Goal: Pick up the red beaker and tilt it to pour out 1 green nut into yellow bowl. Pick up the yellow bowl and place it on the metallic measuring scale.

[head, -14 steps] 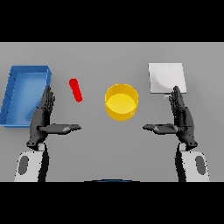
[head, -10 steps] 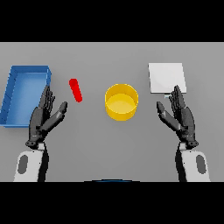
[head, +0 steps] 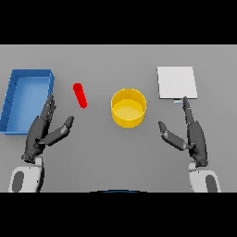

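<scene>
1. Underneath everything, the grey table [head: 115, 152] fills the view and carries all the other items.
2. Blue tray [head: 14, 104]: a shallow rectangular bin with raised walls at the far left of the table; its inside shows nothing but blue floor.
3. Metallic measuring scale [head: 176, 82]: a pale square plate at the upper right, with a small tab at its near edge.
4. Yellow bowl [head: 128, 107]: a round, straight-walled bowl standing upright at the centre, between the tray and the scale and touching neither.
5. Left hand [head: 42, 133]: it sits at the lower left, just beside the near right corner of the blue tray. Its fingers are straight and released, the thumb spread toward the centre, and it grasps nothing.
6. Right hand [head: 194, 134]: it sits at the lower right, with fingers straight and released, fingertips reaching up close to the scale's tab, thumb spread toward the bowl, and it holds nothing.
7. Red beaker [head: 80, 95]: a small slim red shape standing upright on the table between the tray and the bowl, apart from both hands.
</scene>
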Tool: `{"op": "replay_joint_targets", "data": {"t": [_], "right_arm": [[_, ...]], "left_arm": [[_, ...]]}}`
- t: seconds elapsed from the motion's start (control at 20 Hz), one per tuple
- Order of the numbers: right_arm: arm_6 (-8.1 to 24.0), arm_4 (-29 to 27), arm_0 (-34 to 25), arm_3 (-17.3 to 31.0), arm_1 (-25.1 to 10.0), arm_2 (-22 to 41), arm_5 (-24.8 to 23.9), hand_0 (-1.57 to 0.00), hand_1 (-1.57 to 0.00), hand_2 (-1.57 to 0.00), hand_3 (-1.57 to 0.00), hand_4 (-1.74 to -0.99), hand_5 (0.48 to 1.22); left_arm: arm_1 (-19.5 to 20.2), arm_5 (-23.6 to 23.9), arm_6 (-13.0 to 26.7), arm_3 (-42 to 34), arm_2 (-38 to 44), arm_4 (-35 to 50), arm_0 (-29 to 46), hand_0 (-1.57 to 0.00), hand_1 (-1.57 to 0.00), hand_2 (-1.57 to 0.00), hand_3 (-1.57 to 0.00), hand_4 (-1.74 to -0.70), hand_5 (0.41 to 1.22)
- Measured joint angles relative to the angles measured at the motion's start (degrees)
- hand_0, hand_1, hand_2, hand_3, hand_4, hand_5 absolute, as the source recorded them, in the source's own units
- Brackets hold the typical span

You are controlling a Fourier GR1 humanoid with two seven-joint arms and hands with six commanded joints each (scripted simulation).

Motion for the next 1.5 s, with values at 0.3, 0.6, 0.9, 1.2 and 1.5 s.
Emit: {"op": "replay_joint_targets", "data": {"t": [0.3,0.6,0.9,1.2,1.5], "right_arm": [[-0.4,-1.9,-0.8,-0.4,-0.7,-0.4,1.8,0.00,0.00,0.00,0.00,-1.246,0.627],[-0.2,-3.6,-1.5,0.0,-0.3,-1.1,2.4,0.00,0.00,0.00,0.00,-1.281,0.635],[-0.6,-2.9,-0.5,-0.1,-0.8,-1.0,2.3,0.00,0.00,0.00,0.00,-1.269,0.638],[0.2,-3.0,-0.9,-0.7,-0.6,-0.8,2.4,0.00,0.00,0.00,0.00,-1.269,0.643],[-0.2,-3.6,-0.8,-0.6,-0.7,-1.4,2.3,0.00,0.00,0.00,0.00,-1.264,0.640]], "left_arm": [[-1.9,1.2,-2.5,9.8,-0.8,-3.3,-5.8,0.00,0.00,0.00,0.00,-1.22,0.622],[-2.2,2.8,-5.2,21.4,1.2,-4.9,-14.6,0.00,0.00,0.00,0.00,-1.25,0.660],[-2.2,3.8,-7.2,30.1,3.2,-5.0,-21.8,0.00,0.00,0.00,0.00,-1.29,0.685],[-2.5,4.2,-7.2,36.7,4.0,-5.8,-27.2,0.00,0.00,0.00,0.00,-1.29,0.684],[-2.8,4.1,-10.8,43.7,6.1,-4.8,-32.2,0.00,0.00,0.00,0.00,-1.32,0.692]]}}
